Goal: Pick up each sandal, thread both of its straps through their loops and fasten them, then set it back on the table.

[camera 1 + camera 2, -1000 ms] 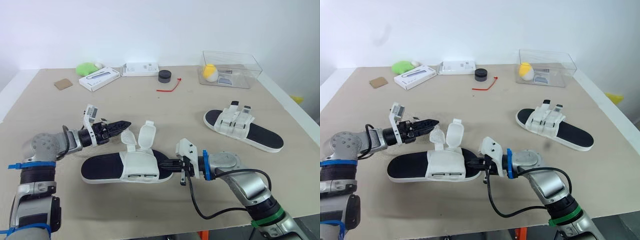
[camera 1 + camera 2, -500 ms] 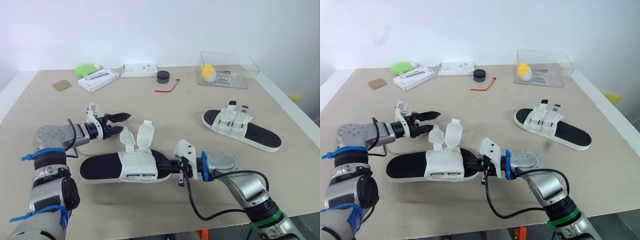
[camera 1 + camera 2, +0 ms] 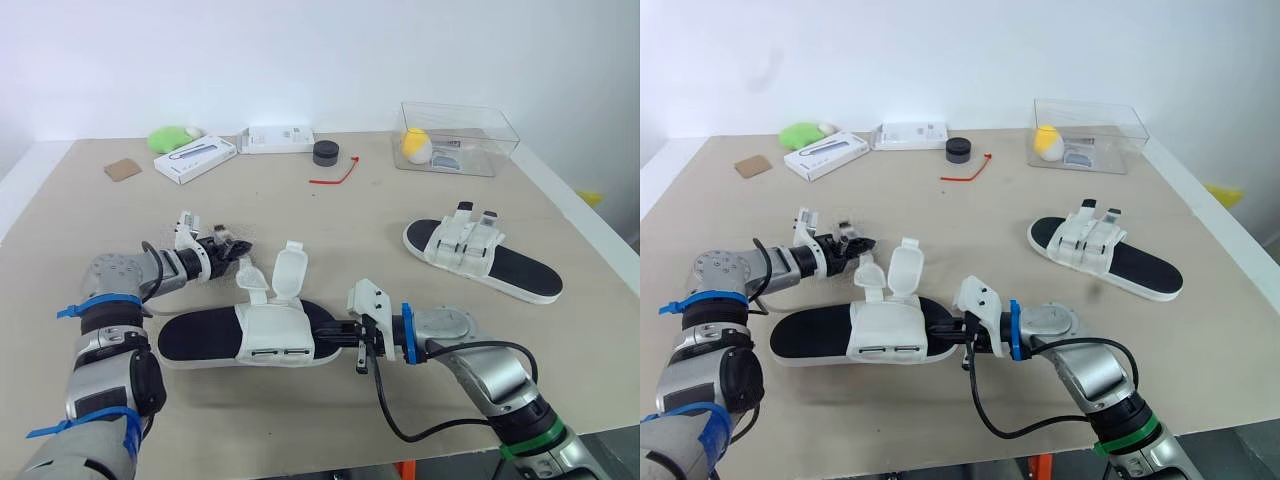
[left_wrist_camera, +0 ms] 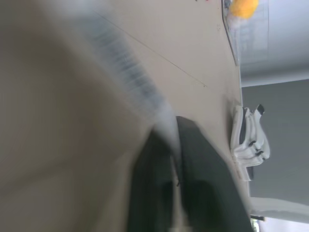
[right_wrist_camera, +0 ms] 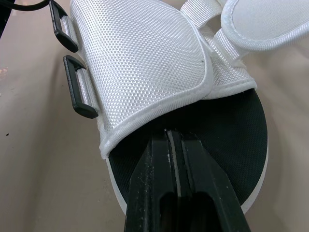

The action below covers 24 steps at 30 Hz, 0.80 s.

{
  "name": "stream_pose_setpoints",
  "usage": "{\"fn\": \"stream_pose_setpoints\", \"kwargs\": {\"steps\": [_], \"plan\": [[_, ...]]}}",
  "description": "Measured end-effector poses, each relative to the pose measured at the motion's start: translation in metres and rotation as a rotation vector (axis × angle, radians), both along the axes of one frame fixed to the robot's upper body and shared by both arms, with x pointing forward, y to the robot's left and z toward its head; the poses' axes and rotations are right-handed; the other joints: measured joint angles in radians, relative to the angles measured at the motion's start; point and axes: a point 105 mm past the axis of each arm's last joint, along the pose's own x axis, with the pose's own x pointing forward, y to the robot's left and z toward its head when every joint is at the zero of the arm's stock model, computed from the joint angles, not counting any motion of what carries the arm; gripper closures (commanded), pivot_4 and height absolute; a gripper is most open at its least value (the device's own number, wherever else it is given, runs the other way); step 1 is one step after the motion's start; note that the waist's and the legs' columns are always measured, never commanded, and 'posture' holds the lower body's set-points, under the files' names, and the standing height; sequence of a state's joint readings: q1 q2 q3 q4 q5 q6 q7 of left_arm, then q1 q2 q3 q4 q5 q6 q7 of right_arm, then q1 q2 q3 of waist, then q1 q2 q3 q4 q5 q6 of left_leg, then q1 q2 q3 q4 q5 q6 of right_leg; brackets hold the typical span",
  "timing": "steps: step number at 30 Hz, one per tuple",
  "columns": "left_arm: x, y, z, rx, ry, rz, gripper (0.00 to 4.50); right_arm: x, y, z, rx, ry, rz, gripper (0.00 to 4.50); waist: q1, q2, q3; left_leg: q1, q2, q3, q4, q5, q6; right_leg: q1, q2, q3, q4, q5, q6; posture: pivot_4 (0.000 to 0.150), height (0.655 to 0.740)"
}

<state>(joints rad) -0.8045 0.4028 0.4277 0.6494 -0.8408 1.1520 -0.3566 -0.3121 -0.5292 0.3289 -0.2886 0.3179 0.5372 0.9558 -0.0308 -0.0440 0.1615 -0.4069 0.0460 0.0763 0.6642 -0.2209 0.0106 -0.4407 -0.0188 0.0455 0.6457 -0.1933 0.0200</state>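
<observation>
Clear box (image 3: 480, 116) holds a yellow ball (image 3: 414, 145); right pincer (image 5: 170, 137) closed against the sandal (image 3: 262, 335).

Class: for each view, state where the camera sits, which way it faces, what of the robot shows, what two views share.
Left eye view: head, facing forward and down over the table; left gripper and right gripper show by the near sandal.
Right eye view: head; shares that scene.
Left wrist view: left wrist, facing across the table to the far sandal.
Right wrist view: right wrist, facing the near sandal's insole; its shut fingers show.
</observation>
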Motion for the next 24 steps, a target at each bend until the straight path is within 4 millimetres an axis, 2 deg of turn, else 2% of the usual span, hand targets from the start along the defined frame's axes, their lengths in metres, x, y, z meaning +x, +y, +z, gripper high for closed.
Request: {"fn": "stream_pose_setpoints", "kwargs": {"steps": [2, 5, 7, 10, 13, 15, 17, 20, 22, 24], "plan": [[0.001, 0.003, 0.007, 0.022, -0.101, 0.007, 4.44, 0.0, 0.0, 0.0, -0.002, -0.003, 0.003, 4.5, 0.0, 0.0, 0.0, 0.0, 0.0, 0.0, -0.001, 0.0, -0.001, -0.001, 0.0, 0.0, 0.0, -0.001, -0.001, 0.15, 0.74], [-0.005, -0.005, 0.038, 0.103, -0.388, -0.062, 4.44, -0.001, 0.0, 0.0, -0.003, -0.006, 0.005, 4.5, 0.001, -0.003, 0.001, 0.0, 0.001, 0.0, -0.003, 0.001, -0.004, -0.001, 0.0, 0.0, 0.0, -0.002, -0.004, 0.15, 0.74], [-0.02, -0.013, 0.068, 0.225, -0.66, -0.162, 4.44, -0.001, 0.002, 0.0, -0.005, -0.002, 0.011, 4.5, -0.002, -0.003, 0.001, 0.001, 0.001, 0.001, -0.006, 0.001, -0.006, -0.001, 0.0, 0.001, -0.001, -0.003, -0.005, 0.15, 0.74], [-0.047, -0.025, 0.094, 0.436, -1.031, -0.295, 4.44, -0.001, 0.002, 0.0, -0.01, 0.0, 0.014, 4.5, -0.002, -0.003, 0.001, 0.002, 0.0, 0.002, -0.008, 0.001, -0.008, -0.001, -0.001, 0.002, -0.001, -0.005, -0.005, 0.15, 0.74], [-0.073, -0.036, 0.093, 0.636, -1.325, -0.431, 4.44, -0.001, 0.002, 0.0, -0.013, -0.002, 0.017, 4.5, 0.0, -0.003, 0.001, 0.002, 0.001, 0.002, -0.008, 0.001, -0.008, -0.001, -0.001, 0.002, -0.001, -0.005, -0.005, 0.15, 0.74], [-0.102, -0.047, 0.084, 0.761, -1.592, -0.586, 4.44, -0.001, 0.002, 0.0, -0.017, -0.004, 0.019, 4.5, 0.0, -0.003, 0.001, 0.002, 0.001, 0.002, -0.008, 0.001, -0.007, -0.001, -0.001, 0.002, -0.001, -0.005, -0.005, 0.15, 0.74], [-0.12, -0.053, 0.08, 0.812, -1.774, -0.671, 4.44, 0.0, 0.001, 0.0, -0.02, -0.007, 0.02, 4.5, 0.003, -0.003, 0.001, 0.002, 0.001, 0.002, -0.008, 0.001, -0.007, -0.001, -0.001, 0.001, -0.001, -0.005, -0.005, 0.15, 0.74], [-0.136, -0.05, 0.073, 0.896, -2.008, -0.755, 4.44, -0.001, 0.002, 0.0, -0.022, -0.008, 0.022, 4.5, 0.004, -0.003, 0.001, 0.003, 0.001, 0.002, -0.008, 0.001, -0.007, -0.001, -0.001, 0.001, -0.001, -0.005, -0.005, 0.15, 0.74], [-0.142, -0.039, 0.057, 0.99, -2.147, -0.84, 4.44, -0.001, 0.002, 0.0, -0.023, -0.01, 0.026, 4.5, 0.004, -0.003, 0.001, 0.003, 0.002, 0.002, -0.008, 0.001, -0.007, -0.001, 0.0, 0.001, -0.001, -0.005, -0.005, 0.15, 0.74], [-0.144, -0.034, 0.046, 1.036, -2.198, -0.887, 4.44, -0.001, 0.002, 0.0, -0.025, -0.011, 0.028, 4.5, 0.004, -0.003, 0.001, 0.002, 0.002, 0.002, -0.008, 0.001, -0.007, -0.001, -0.001, 0.001, -0.001, -0.005, -0.005, 0.15, 0.74]]}}
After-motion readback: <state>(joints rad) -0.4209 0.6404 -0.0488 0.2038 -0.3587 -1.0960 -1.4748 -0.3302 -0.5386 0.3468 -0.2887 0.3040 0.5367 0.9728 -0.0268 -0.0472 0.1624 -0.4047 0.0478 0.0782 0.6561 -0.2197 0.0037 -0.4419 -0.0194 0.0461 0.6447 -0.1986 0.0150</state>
